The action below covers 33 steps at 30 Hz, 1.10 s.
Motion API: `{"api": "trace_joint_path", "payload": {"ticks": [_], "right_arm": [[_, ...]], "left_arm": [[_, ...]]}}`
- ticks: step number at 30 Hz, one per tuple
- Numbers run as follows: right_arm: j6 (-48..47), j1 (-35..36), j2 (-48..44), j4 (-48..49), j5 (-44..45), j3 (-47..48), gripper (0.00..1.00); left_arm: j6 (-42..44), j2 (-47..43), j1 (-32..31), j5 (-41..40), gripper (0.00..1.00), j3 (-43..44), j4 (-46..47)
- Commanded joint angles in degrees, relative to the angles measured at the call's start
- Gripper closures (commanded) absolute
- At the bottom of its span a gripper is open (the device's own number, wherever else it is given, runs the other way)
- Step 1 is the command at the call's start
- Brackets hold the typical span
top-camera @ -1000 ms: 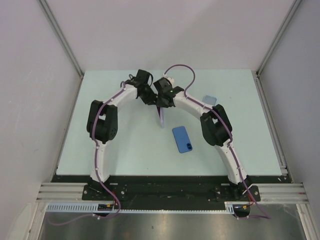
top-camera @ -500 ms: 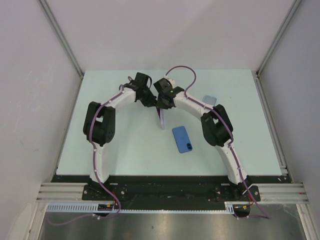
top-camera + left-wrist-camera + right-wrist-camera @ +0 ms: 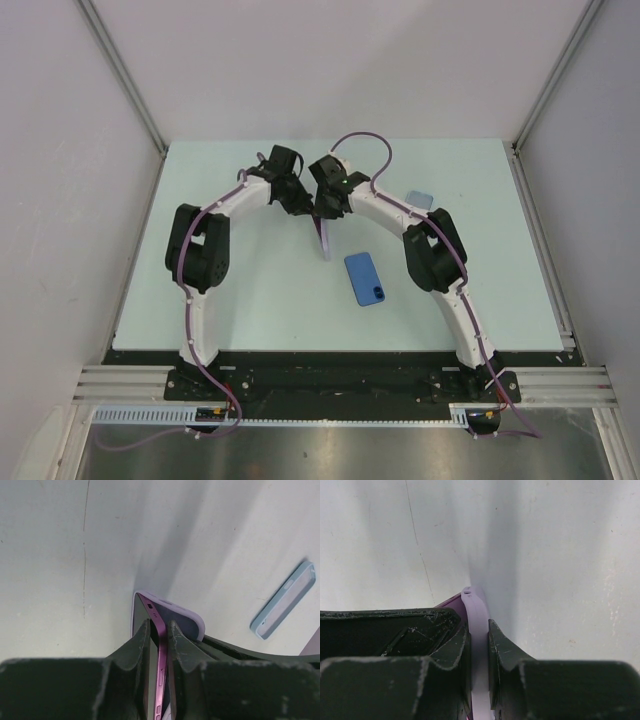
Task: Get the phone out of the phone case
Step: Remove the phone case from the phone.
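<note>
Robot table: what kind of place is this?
Likely a lab test booth: plain walls box in the table; left arm and right arm sit bolted to a metal rail.

Top external: fixed, high behind the arm bases (image 3: 195,378), facing down over the whole desk (image 3: 250,290). Left wrist: very near, looking along the left tool (image 3: 160,625) to the desk. Right wrist: likewise, along the right tool (image 3: 478,626). Shared: phone (image 3: 161,690) in phone case (image 3: 472,597), mid-desk
</note>
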Motion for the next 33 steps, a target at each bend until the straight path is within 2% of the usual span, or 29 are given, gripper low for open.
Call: {"api": "trace_joint_path", "payload": {"ticks": [1, 4, 8, 14, 19, 26, 29, 33], "right_arm": [[-2.94, -6.74, 0.63, -8.82, 9.97, -0.13, 1.0], [-4.26, -5.68, 0.81, -7.06, 9.09, -0.3, 1.0], [-4.44, -4.89, 0.37, -4.25, 9.26, -2.58, 1.0], [-2.77, -5.59, 0.11, -2.4, 8.74, -4.08, 1.0], [-2.07, -5.68, 0.11, -2.57, 9.0, -2.59, 1.0], [-1.19, -5.85, 0.11, -2.58, 8.91, -2.23, 1.0], [-0.93, -5.85, 0.02, -2.4, 8.3, -2.15, 1.0], [-0.93, -6.03, -0.16, -2.4, 8.47, -2.32, 1.0]], "left_arm": [[8.51, -1.53, 3.04, -2.2, 0.99, 2.6, -17.44], [11.94, 3.39, 2.78, -2.37, 0.9, 9.54, -22.97], [15.03, 7.8, 1.55, -8.68, 0.82, 18.94, -31.24], [16.09, 9.56, -0.47, -15.8, 0.83, 20.71, -36.61], [16.79, 10.71, -1.52, -17.66, 0.78, 22.21, -39.78], [17.76, 14.31, -2.84, -20.39, 0.87, 25.38, -43.12], [17.58, 14.75, -3.11, -21.18, 0.99, 25.12, -43.12], [17.67, 14.4, -3.11, -23.02, 1.0, 23.45, -43.12]]}}
